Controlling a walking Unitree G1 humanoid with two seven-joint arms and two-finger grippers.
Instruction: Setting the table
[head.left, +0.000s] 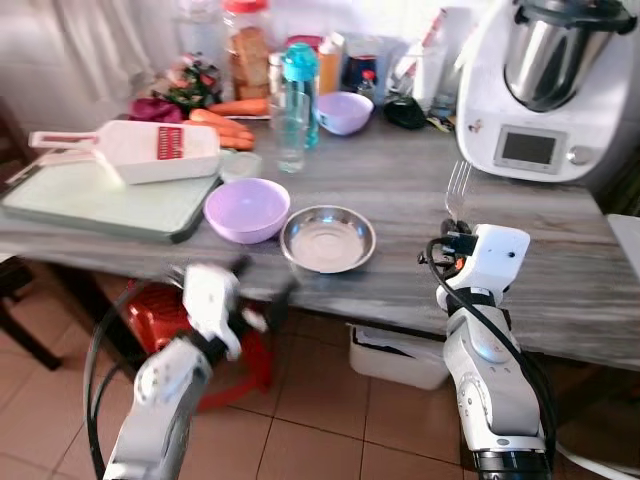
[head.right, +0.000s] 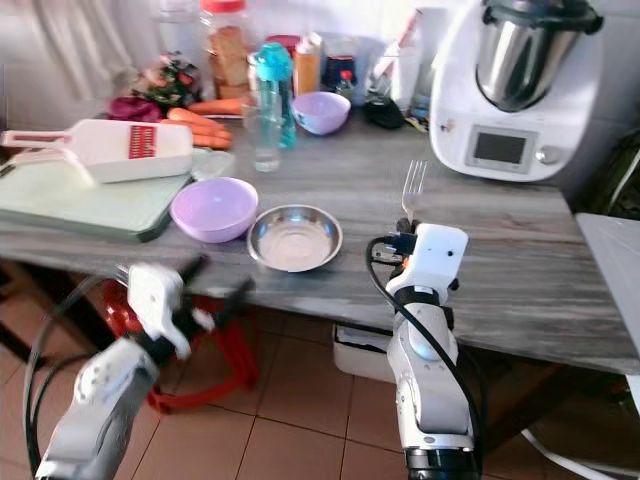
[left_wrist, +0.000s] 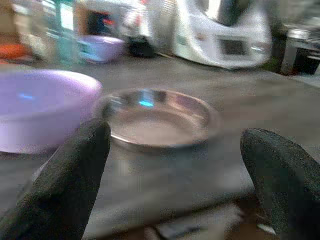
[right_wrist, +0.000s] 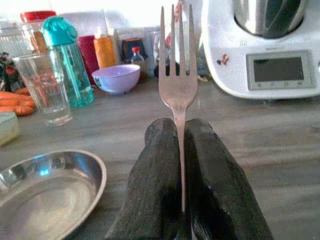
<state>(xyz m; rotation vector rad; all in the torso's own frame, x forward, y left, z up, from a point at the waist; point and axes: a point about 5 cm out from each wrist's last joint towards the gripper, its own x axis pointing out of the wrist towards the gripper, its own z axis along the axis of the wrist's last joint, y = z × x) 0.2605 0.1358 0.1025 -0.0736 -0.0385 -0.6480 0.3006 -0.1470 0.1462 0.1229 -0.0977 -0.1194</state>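
Note:
A silver fork (head.left: 457, 192) stands tines-up over the grey wooden table (head.left: 400, 180), clamped in my right gripper (right_wrist: 181, 137), which is shut on its handle to the right of the steel plate (head.left: 328, 238). A lilac bowl (head.left: 247, 209) sits just left of the plate. My left gripper (head.left: 262, 282) is open, held low in front of the table edge below the bowl and the plate; its wrist view looks at the steel plate (left_wrist: 157, 117) between its two spread fingers (left_wrist: 65, 185).
A green cutting board (head.left: 95, 200) with a white slicer (head.left: 140, 150) lies at the left. A glass (head.left: 291, 132), a teal bottle (head.left: 300, 90), carrots (head.left: 225, 125), jars and a second lilac bowl (head.left: 344, 112) stand behind. A white kitchen machine (head.left: 545, 85) fills the back right. A red stool (head.left: 165, 310) is under the table.

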